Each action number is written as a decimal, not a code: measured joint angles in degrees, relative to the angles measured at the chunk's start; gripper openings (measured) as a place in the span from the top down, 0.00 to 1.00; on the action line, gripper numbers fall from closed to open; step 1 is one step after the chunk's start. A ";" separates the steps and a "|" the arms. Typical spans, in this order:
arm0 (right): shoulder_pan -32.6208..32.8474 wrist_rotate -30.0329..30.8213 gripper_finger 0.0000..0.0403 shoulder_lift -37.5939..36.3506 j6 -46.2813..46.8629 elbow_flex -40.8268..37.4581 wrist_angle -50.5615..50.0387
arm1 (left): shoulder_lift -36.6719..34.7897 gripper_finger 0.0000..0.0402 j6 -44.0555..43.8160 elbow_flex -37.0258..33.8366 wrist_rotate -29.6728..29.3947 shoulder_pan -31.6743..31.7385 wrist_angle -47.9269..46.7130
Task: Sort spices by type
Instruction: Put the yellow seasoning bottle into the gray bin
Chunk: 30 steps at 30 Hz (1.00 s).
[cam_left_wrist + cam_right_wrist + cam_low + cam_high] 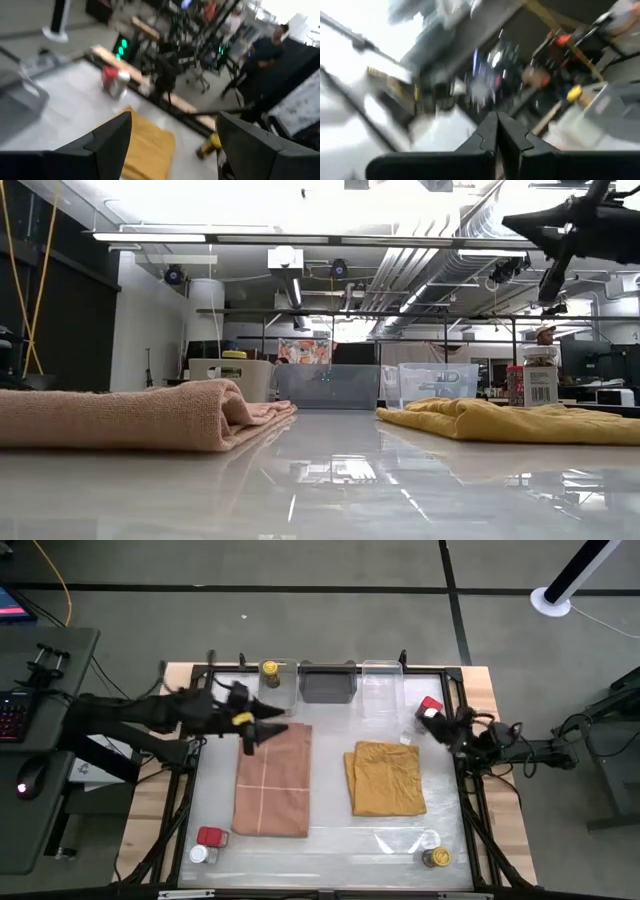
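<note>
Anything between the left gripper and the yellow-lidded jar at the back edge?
Yes. The left gripper, jaws open, hangs over the pink cloth's back corner; the front part of a clear bin separates it from the yellow-lidded jar.

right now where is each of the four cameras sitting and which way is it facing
High view: above the table, looking straight down; both arms show, left gripper over the pink cloth.
Low view: at tabletop height, looking level across; one arm enters from above.
Left wrist view: on the left arm, looking across the table; its open fingers show.
Right wrist view: on the right arm; shut right gripper shows.
Shared: the mustard cloth appears in high, low and left wrist views.
</note>
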 joint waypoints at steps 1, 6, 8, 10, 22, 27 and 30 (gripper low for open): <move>0.00 0.67 1.00 0.11 1.38 0.00 2.52 | -1.08 0.31 1.09 0.00 -0.99 0.15 -0.05; 3.09 -13.15 1.00 7.88 7.48 5.84 11.28 | -5.24 0.31 5.66 0.00 -2.60 1.80 -0.29; 6.07 -14.65 1.00 15.10 8.63 13.08 2.96 | -6.34 0.31 7.03 0.00 -2.59 2.41 -0.37; 8.86 -16.25 1.00 23.78 10.07 21.48 -9.57 | -7.07 0.31 8.49 0.00 -2.59 2.89 -0.85; 26.43 -53.86 1.00 69.42 25.39 62.54 -72.05 | -10.22 0.31 14.06 0.02 -2.47 3.49 -7.77; 35.17 -57.66 1.00 75.02 38.67 63.32 -72.33 | -11.64 0.31 17.43 0.02 -2.33 3.49 -8.41; 38.47 -58.89 1.00 77.83 46.05 61.59 -69.43 | -12.54 0.31 19.87 0.02 -1.30 3.49 -8.33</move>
